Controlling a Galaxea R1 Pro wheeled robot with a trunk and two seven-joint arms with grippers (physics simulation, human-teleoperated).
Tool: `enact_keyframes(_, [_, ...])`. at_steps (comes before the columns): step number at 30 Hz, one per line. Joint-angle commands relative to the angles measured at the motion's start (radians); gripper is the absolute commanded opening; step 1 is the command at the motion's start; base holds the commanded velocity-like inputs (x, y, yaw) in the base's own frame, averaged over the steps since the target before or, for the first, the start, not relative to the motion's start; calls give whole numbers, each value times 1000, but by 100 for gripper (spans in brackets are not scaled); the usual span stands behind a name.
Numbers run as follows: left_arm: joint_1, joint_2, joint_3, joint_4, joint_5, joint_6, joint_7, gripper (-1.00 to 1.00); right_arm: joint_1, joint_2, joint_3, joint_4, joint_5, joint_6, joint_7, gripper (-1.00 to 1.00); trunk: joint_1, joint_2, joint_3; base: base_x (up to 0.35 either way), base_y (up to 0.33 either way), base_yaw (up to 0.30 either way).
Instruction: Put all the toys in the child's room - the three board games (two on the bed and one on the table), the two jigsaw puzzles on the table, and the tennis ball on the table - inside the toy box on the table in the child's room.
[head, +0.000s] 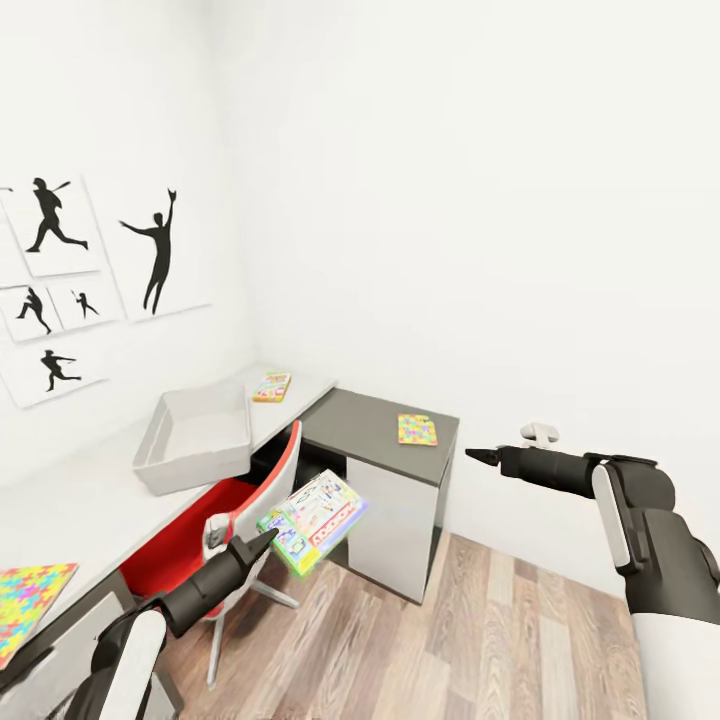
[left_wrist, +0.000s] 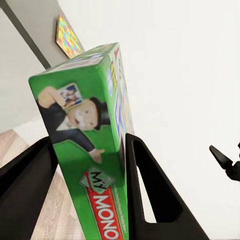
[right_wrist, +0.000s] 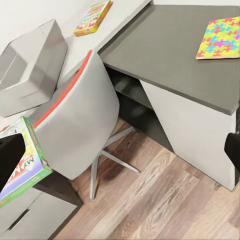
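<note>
Your left claw (head: 268, 541) is clamped on a game (head: 312, 519); the box (head: 196, 438) lies ahead-left on the surface (head: 90, 490). Right claw's (head: 482, 456) state: empty.

Matt dark table (head: 370, 422), wood-plank floor (head: 480, 640)

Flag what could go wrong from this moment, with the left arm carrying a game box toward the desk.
1. The left gripper pinches the board game near one end, so most of the box overhangs and could twist or slip out.
2. The chair stands between the held box and the toy box; a low swing might clip its backrest.
3. The right gripper hovers well away from the jigsaw puzzle on the dark table but could nudge it if lowered there.
</note>
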Motion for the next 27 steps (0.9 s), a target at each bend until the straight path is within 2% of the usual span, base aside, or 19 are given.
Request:
enact_keyframes(1, [-1,-1,3,0,6,8,-3,-100,0,-1,-1,-1,-6,6,-1,100,-4,6,2,0,0,291])
enact_keyframes(13, [-1,-1,3,0,6,8,-3,-100,1,-1,-1,-1,-7,3,0,100,-50,90,39,0,0,268])
enact_keyframes(27, [-1,-1,3,0,6,8,-2,-100,23,-1,-1,1,-8,-3,5,100,-103,188,83,0,0,60])
